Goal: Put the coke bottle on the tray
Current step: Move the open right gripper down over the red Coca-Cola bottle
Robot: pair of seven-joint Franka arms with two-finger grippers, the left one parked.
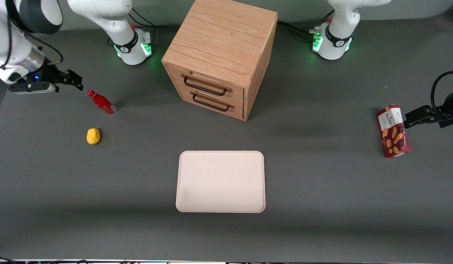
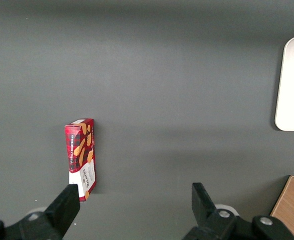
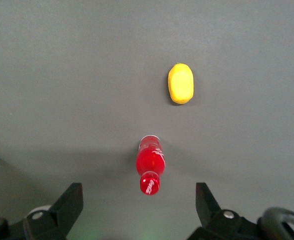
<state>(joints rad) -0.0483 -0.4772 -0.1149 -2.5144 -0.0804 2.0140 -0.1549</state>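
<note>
the counter (image 1: 321, 205) is a flat dark grey; the coke bottle (image 1: 101, 102) is glossy red with a red cap, white lettering and a silvery base; near it lies a plain yellow lump (image 1: 93, 136); the tray (image 1: 221, 182) is pale pinkish-cream with a faint grey smudge; the drawer cabinet (image 1: 221, 55) is light oak with visible grain and two black handles; the snack box (image 1: 393, 131) is red with tan biscuit shapes and a white label panel; the end effector (image 1: 79, 81), beside the bottle's cap toward the working arm's end of the counter, is black on a white arm, its fingers spread apart; the arm bases glow green.
</note>
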